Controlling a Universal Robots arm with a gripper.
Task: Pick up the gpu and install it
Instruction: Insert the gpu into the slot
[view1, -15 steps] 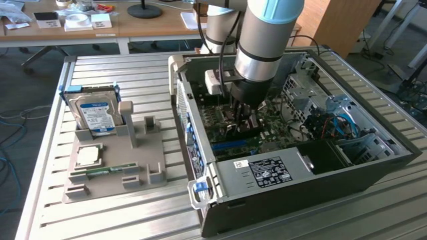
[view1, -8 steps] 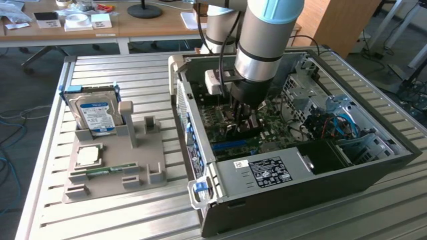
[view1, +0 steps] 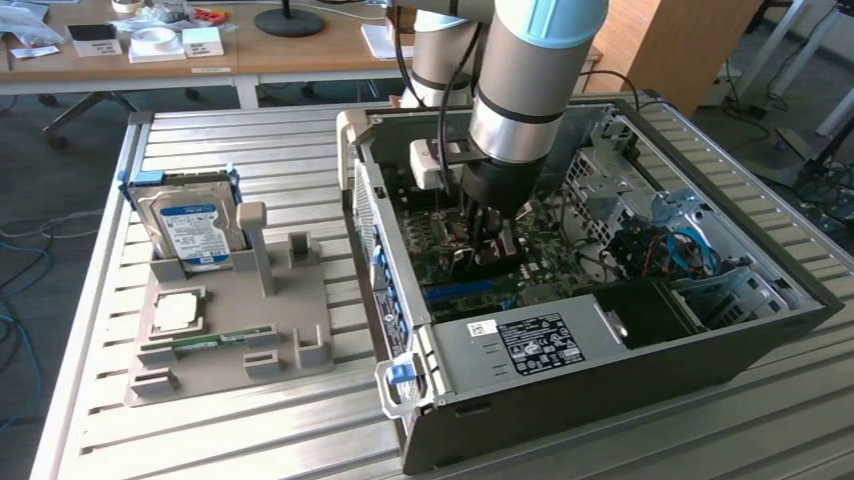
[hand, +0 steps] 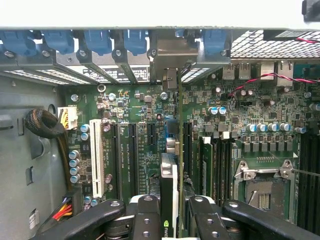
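The gpu (hand: 169, 185) stood on edge between the gripper's (hand: 172, 212) two black fingers (hand: 145, 217). The jaws were partly closed against its flat faces and held it.

A slatted metal table (view1: 200, 150) carried everything. An open computer case (view1: 747, 345) lay on its side, filling the exterior view from the centre out toward four o'clock. The robot arm (view1: 534, 60) reached down from twelve o'clock into the case, with the gripper low over the green motherboard (hand: 250, 100).

At eight o'clock on the table sat a grey parts holder (view1: 227, 300). A blue-labelled hard drive (view1: 194, 230) stood upright at the holder's eleven o'clock end. A square processor (view1: 176, 312) lay toward its nine o'clock side, with a narrow memory stick (view1: 214, 343) just beside it.

From the wrist view, the card ran lengthways beside the long expansion slots (hand: 132, 160). Its far end reached the row of blue latches (hand: 97, 40) at the case's rear wall. Whether its lower edge already sat in a slot could not be told.

Judging by this, the pickup was done and the installing step was in hand. That step seemed to call for keeping the card upright and parallel to its slot, lining its end up with the rear opening, and pressing down evenly.
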